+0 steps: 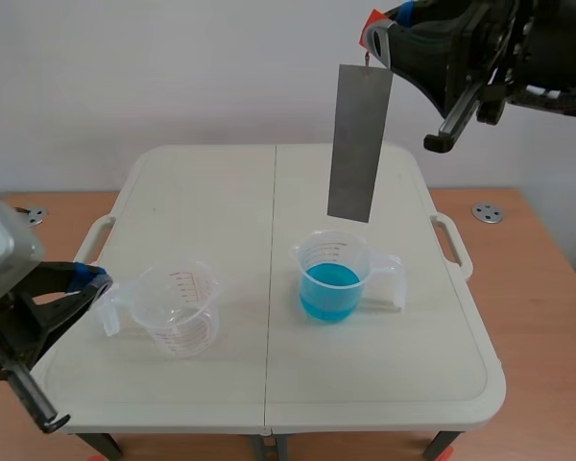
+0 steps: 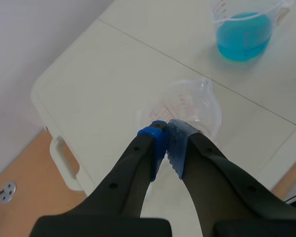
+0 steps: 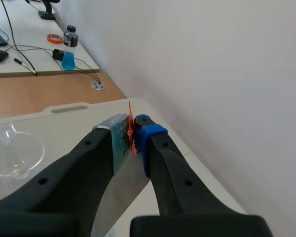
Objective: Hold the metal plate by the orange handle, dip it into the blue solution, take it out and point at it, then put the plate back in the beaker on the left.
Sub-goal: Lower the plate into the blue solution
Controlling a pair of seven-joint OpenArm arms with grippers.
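Metal plate (image 1: 359, 142): long grey strip, hanging near-vertical and slightly tilted, high over the surface (image 1: 221, 192). Its orange handle (image 1: 372, 26) is sitting at the top end, pinched in the right tool (image 3: 133, 132). The lower end is hovering just above the blue-solution beaker (image 1: 350, 252), clear of the liquid. That beaker is standing upright right of the centre seam, about half full. The empty clear beaker (image 1: 178, 309), with red markings, is standing upright left of the seam.

Grey plate (image 1: 359, 144), orange handle (image 1: 373, 27), blue solution (image 1: 329, 288), clear, seemingly red-marked beaker (image 1: 180, 312), cream table (image 1: 211, 192).
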